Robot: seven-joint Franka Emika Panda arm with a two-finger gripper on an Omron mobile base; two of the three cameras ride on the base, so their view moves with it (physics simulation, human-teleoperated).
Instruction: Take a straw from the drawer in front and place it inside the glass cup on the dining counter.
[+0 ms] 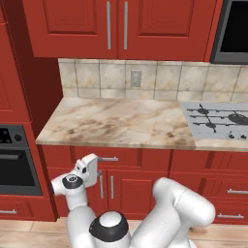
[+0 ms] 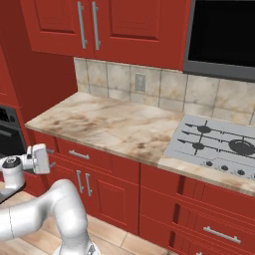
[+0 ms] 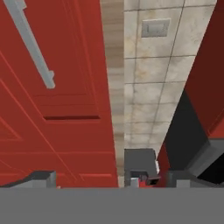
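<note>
My pincer (image 1: 95, 167) hangs just left of the drawer's silver handle (image 1: 108, 158); I cannot tell whether its fingers are apart. The drawer (image 1: 107, 157) sits closed under the marbled worktop (image 1: 116, 121).

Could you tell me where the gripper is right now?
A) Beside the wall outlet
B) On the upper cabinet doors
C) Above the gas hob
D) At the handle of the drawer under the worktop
D: the gripper sits at the drawer front, by its silver handle, below the worktop.
</note>
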